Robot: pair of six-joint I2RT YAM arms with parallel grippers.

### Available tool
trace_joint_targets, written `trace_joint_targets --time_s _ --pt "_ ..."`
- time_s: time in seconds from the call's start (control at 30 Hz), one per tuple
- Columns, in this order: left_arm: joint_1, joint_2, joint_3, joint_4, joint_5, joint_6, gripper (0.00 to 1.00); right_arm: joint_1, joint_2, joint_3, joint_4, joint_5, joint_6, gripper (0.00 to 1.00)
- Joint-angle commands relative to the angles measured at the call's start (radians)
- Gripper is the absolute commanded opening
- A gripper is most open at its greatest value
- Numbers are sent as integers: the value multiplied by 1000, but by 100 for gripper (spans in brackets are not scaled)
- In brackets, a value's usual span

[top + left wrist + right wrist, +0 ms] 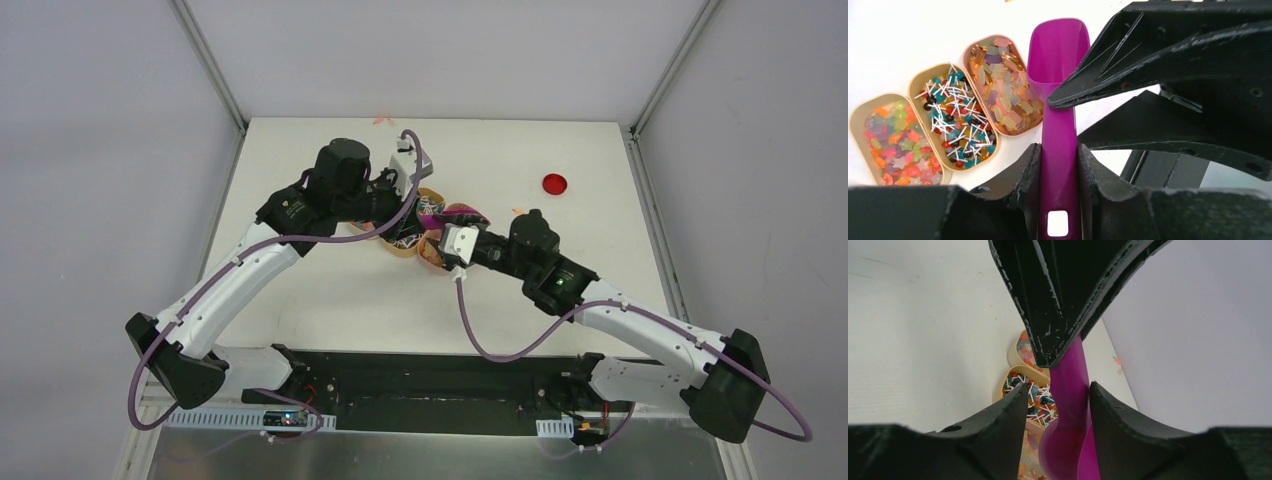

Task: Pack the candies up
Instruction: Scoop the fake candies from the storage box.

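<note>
TOP: saw 3 oval trays (402, 248), mostly hidden | LEFT WRIST: found left gripper (1058, 148) clamped on magenta scoop (1058, 55) handle; noted candies (955, 117) sorted in the 3 trays, left of the scoop bowl | RIGHT WRIST: found right gripper (1059, 395) part-open astride the scoop, 1 pad (1010, 427) clear of it | HANDLING: judged candies light, loose, tiny; better scooped than pinched.

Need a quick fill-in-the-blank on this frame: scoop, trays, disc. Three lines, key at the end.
1. The left gripper is shut on the ____ of the magenta plastic scoop.
2. ____ oval tan trays of candies lie side by side.
3. The flat red round disc lies on the ____ arm's side of the white table.
Missing words: handle; three; right.
</note>
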Motion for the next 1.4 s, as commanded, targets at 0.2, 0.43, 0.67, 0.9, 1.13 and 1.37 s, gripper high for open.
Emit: trace_joint_targets --time_s 0.2,0.43,0.67,0.9,1.13,1.37 --pt "-19 -55 -24 75 51 -65 0 39 40 18 119 84 -13 13" --pt "-19 -130 -87 112 31 -107 20 40 38 -16 219 72 36 1" --pt "-19 -122 -109 118 11 -103 21 39 52 -6 211 46 31 1" --pt "-19 -137 -126 138 -48 -103 0 40 76 4 189 79 57 19" --pt "-20 -120 -165 159 -211 -110 0 39 -57 -99 191 199 231 84" --pt "-64 -39 -147 150 -382 -103 0 38 -290 -233 154 487 456 100"
